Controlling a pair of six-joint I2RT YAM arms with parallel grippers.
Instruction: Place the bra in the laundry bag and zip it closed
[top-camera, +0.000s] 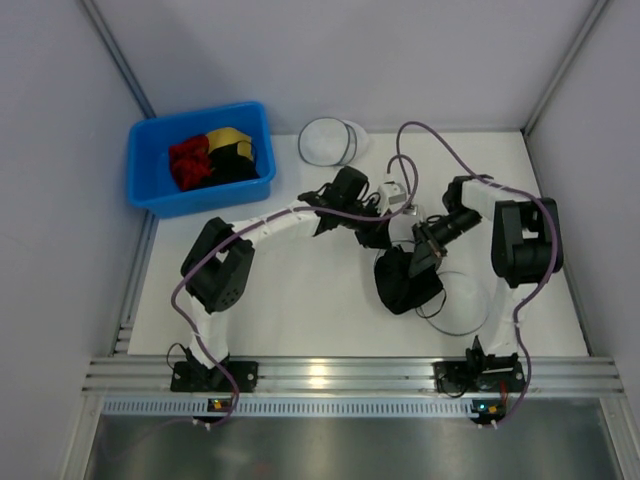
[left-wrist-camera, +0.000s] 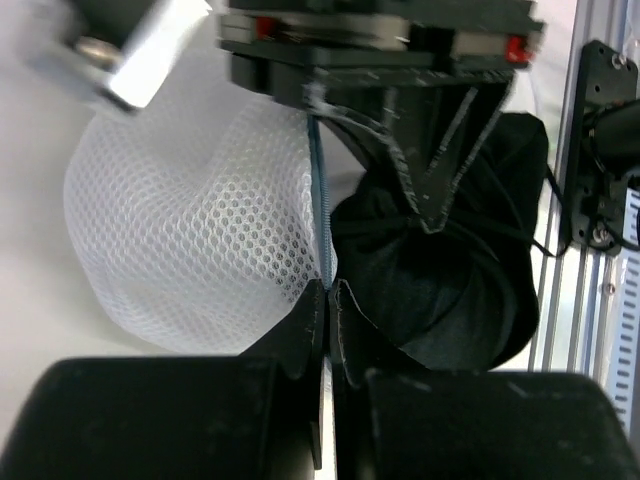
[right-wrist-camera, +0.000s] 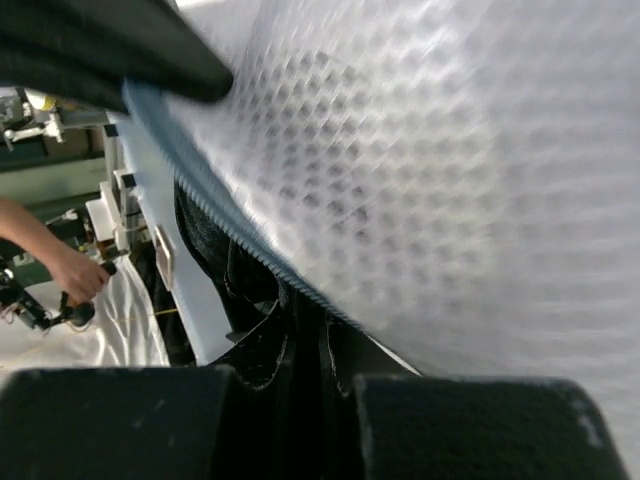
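The laundry bag (top-camera: 462, 303) is a see-through white mesh pouch with thin dark hoops, lying open right of centre. One mesh half (left-wrist-camera: 190, 240) is lifted between the arms. The black bra (top-camera: 405, 282) is bunched against that half, dark and rounded in the left wrist view (left-wrist-camera: 445, 300). My left gripper (top-camera: 375, 232) is shut on the bag's blue-grey zip edge (left-wrist-camera: 322, 200), its tips (left-wrist-camera: 328, 290) pinching it. My right gripper (top-camera: 425, 255) is shut on the same toothed rim (right-wrist-camera: 250, 250), with dark fabric at its tips (right-wrist-camera: 305, 312). Mesh (right-wrist-camera: 450, 150) fills its view.
A blue bin (top-camera: 155, 195) at the back left holds a red garment (top-camera: 188, 163) and a yellow-and-black one (top-camera: 232, 148). A whiter round mesh case (top-camera: 330, 140) lies at the back centre. An aluminium rail (top-camera: 330, 375) runs along the near edge.
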